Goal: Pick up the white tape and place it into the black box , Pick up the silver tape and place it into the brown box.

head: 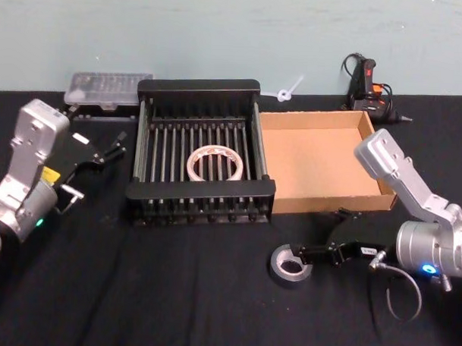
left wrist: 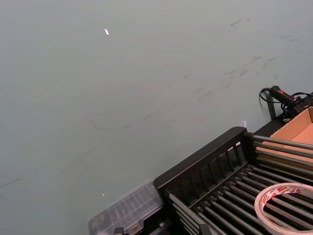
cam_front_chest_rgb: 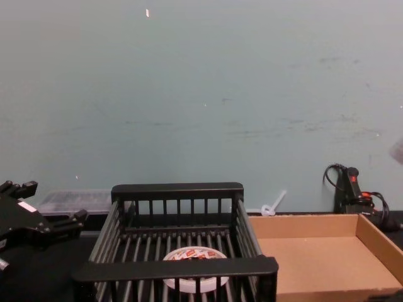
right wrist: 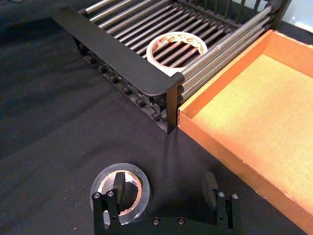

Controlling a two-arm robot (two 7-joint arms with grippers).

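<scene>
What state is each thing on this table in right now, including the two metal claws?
Thin white tape ring: lying flat inside the crate.
Black slatted plastic crate: holds the white ring.
Small grey-silver tape roll: flat on the black cloth, one finger above its hole.
Shallow tan cardboard tray: empty.
Right gripper: open, hovering above the roll.
Left gripper: open, holding nothing, beside the crate.

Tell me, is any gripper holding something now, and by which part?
Nothing is held. The open right gripper has one finger above the silver tape, not clamped. The left gripper is empty beside the black box.
</scene>
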